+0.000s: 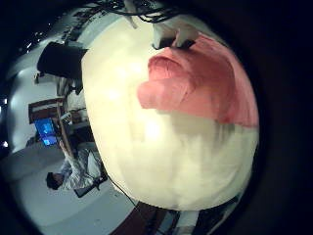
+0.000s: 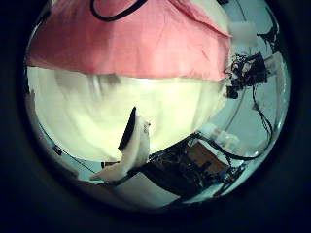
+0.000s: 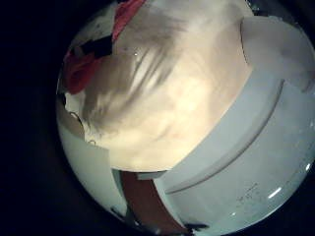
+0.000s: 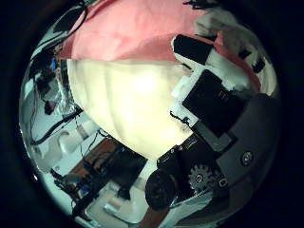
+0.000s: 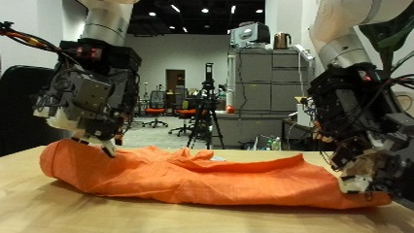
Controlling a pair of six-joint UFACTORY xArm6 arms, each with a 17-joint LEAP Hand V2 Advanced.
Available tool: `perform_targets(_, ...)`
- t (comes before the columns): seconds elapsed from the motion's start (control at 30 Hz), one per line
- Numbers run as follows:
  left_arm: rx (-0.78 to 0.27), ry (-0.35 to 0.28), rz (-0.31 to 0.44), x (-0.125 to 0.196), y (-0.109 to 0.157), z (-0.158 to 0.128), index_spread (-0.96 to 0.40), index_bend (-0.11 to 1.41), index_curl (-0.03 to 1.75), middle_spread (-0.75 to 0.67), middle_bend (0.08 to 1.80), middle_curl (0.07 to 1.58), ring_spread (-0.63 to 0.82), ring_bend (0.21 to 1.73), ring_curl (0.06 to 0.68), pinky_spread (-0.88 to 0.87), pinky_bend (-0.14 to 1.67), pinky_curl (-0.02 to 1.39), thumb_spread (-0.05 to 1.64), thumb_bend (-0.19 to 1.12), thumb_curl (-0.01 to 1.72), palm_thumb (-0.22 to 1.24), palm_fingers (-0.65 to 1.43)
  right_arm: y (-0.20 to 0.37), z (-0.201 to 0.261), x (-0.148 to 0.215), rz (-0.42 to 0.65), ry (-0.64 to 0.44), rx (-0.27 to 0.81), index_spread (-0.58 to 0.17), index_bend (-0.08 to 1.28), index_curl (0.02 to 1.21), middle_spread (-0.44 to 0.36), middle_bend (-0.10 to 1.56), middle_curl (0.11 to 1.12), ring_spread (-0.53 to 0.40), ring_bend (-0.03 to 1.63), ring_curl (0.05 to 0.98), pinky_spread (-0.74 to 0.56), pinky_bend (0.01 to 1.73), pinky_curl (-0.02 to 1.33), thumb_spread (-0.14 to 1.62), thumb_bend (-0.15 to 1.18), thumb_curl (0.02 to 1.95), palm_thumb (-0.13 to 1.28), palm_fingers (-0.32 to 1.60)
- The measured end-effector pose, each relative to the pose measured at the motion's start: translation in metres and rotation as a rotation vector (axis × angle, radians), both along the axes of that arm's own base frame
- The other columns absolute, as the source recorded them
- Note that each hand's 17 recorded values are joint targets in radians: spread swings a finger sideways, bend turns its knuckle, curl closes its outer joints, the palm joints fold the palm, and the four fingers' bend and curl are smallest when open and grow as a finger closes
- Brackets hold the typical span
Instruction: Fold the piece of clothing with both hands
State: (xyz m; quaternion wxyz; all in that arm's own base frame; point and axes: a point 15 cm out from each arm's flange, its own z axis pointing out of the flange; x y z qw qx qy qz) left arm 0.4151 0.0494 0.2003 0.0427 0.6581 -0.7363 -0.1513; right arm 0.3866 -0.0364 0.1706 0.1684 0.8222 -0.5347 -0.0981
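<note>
An orange garment (image 5: 207,175) lies in a long, rumpled band across the tan table (image 5: 78,209). My left hand (image 5: 90,102) hangs over one end of it, fingers relaxed, their tips just at the cloth's top edge. In the left thumb side palm view one finger (image 2: 134,146) points out over bare table, apart from the garment (image 2: 136,44). My right hand (image 5: 356,136) is at the other end, its fingertips resting on the cloth near the corner. The right thumb side palm view shows its fingers (image 4: 214,90) reaching to the garment's edge (image 4: 133,38).
Behind the table stand a grey cabinet (image 5: 265,92), a tripod (image 5: 205,107) and office chairs (image 5: 158,109). A black chair (image 5: 19,107) is beside the left arm. The bare tabletop runs on in front of the garment.
</note>
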Motion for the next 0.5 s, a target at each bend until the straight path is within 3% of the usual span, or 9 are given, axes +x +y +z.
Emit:
perform_targets(0.17, 0.015, 0.031, 0.009, -0.011, 0.015, 0.006, 0.17, 0.16, 0.27, 0.36, 0.18, 0.28, 0.57, 0.45, 0.21, 0.52, 0.32, 0.31, 1.21, -0.02, 0.27, 0.39, -0.02, -0.022, 0.024, -0.007, -0.032, -0.024, 0.002, -0.29, 1.0, 0.81, -0.136, 1.26, 0.76, -0.214, 1.33, 0.641, -0.35, 1.2, 0.71, 1.04, 0.06, 0.63, 1.19, 1.13)
perform_targets(0.5, 0.012, 0.022, 0.051, -0.025, 0.052, 0.018, 0.16, 0.16, 0.28, 0.36, 0.18, 0.28, 0.58, 0.45, 0.212, 0.52, 0.32, 0.32, 1.21, -0.02, 0.27, 0.39, -0.02, -0.047, 0.089, 0.004, -0.076, -0.161, 0.0, -0.279, 1.03, 0.85, -0.13, 1.28, 0.79, -0.211, 1.35, 0.676, -0.31, 1.22, 0.75, 1.07, 0.05, 0.73, 1.18, 1.1)
